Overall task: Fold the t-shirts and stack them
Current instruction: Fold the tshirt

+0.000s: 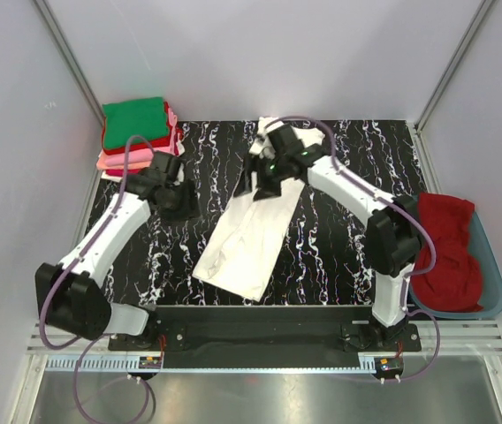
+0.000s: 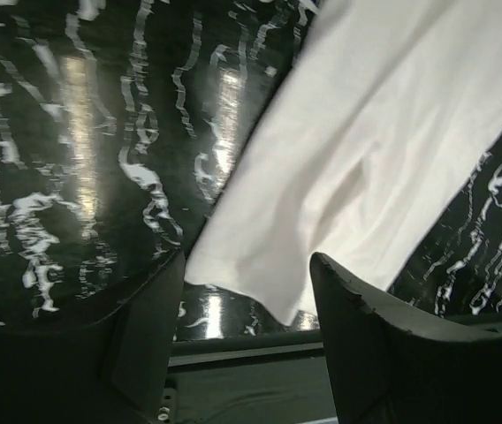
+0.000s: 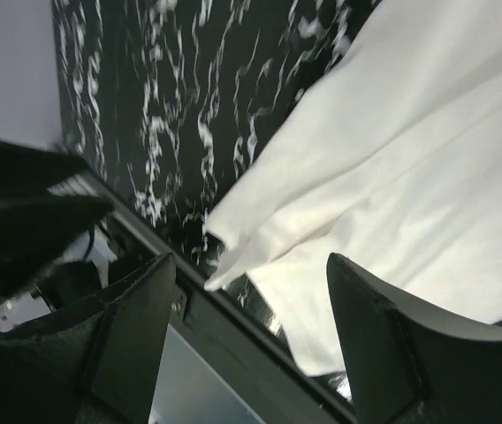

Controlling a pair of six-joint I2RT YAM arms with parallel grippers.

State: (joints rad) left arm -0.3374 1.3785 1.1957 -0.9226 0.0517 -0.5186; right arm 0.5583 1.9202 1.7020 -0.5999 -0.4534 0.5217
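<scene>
A white t-shirt (image 1: 244,237) lies folded into a long strip on the black marbled table (image 1: 339,238), running from the back centre towards the near edge. It also shows in the left wrist view (image 2: 375,150) and the right wrist view (image 3: 410,177). My right gripper (image 1: 265,187) hovers over the shirt's middle, open and empty (image 3: 251,296). My left gripper (image 1: 180,205) is open and empty (image 2: 247,296), over bare table to the left of the shirt. A stack of folded t-shirts (image 1: 136,124), green on top of red and pink, sits at the back left corner.
A blue tub (image 1: 491,274) at the right edge holds a crumpled red t-shirt (image 1: 450,252). White walls with metal posts enclose the table. The arm bases and a black rail (image 1: 269,327) run along the near edge.
</scene>
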